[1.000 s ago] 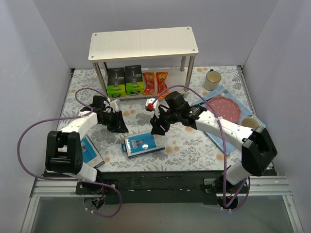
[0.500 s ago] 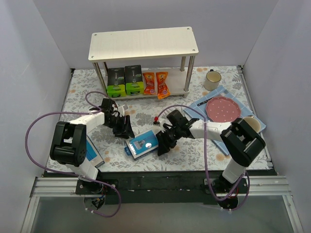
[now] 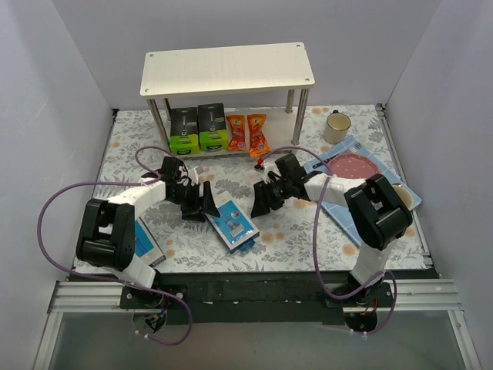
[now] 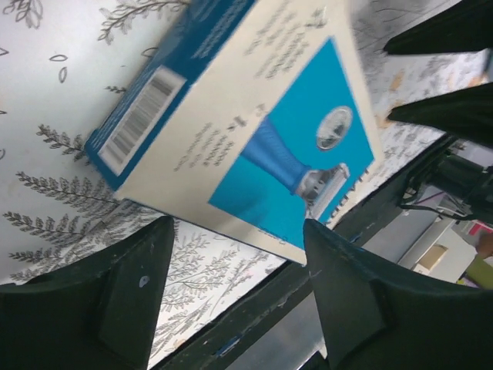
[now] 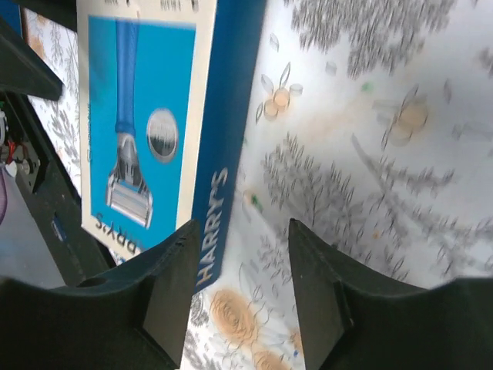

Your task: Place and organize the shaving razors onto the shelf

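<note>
left pincer [image 3: 206, 200] and right pincer [image 3: 259, 202] both released, beside the blue-and-white box [image 3: 236, 224]. straddle its narrow width squarely before closing, then shelf [image 3: 227, 68].

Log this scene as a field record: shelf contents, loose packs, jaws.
lower tier: two black boxes with lime-green ends, two orange packets, on the pale wooden two-tier shelf
top tier: bare
loose: flat blue-and-white razor box mid-table; second one by left arm base
jaws: both pairs open, flanking the middle box
</note>
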Robot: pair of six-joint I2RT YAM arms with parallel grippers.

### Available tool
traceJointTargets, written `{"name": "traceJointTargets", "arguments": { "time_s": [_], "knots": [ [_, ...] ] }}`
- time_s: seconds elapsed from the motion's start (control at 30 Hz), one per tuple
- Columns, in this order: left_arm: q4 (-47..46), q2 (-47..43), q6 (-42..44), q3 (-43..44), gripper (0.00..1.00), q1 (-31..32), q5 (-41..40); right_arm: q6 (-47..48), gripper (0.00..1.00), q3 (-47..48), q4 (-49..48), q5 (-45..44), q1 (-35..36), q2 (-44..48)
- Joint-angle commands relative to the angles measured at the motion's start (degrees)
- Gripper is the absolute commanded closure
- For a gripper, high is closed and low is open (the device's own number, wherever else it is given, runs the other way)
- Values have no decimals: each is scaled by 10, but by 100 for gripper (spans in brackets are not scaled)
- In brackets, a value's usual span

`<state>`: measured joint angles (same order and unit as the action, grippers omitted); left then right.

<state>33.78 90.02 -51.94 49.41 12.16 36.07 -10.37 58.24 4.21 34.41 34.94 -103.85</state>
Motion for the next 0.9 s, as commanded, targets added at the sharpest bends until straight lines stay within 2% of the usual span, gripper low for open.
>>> {"name": "traceJointTargets", "arguments": {
  "time_s": [0.0,0.03,0.07,0.1,0.23,0.47,0.67,0.87],
  "knots": [
    [-14,-52,-74,-17,30,0,62,-33,38,-60,-21,20,-3,71],
    [-20,-51,-96,-26,28,0,73,-38,36,-70,-25,28,-6,87],
    [-41,-49,-114,-52,22,0,82,-44,35,-79,-31,38,-9,94],
    [-49,-45,-134,-62,21,0,94,-46,34,-88,-37,56,-12,99],
    [-89,-9,-156,-93,20,0,109,-48,31,-134,-36,65,-13,122],
    [-122,59,-175,-78,21,0,129,-100,27,-171,-115,100,-14,123],
    [-129,52,-184,-107,20,1,134,-167,27,-167,-163,91,-14,81],
    [-174,-2,-218,-168,19,1,128,-159,38,-147,-144,76,-14,37]
  ]
}}
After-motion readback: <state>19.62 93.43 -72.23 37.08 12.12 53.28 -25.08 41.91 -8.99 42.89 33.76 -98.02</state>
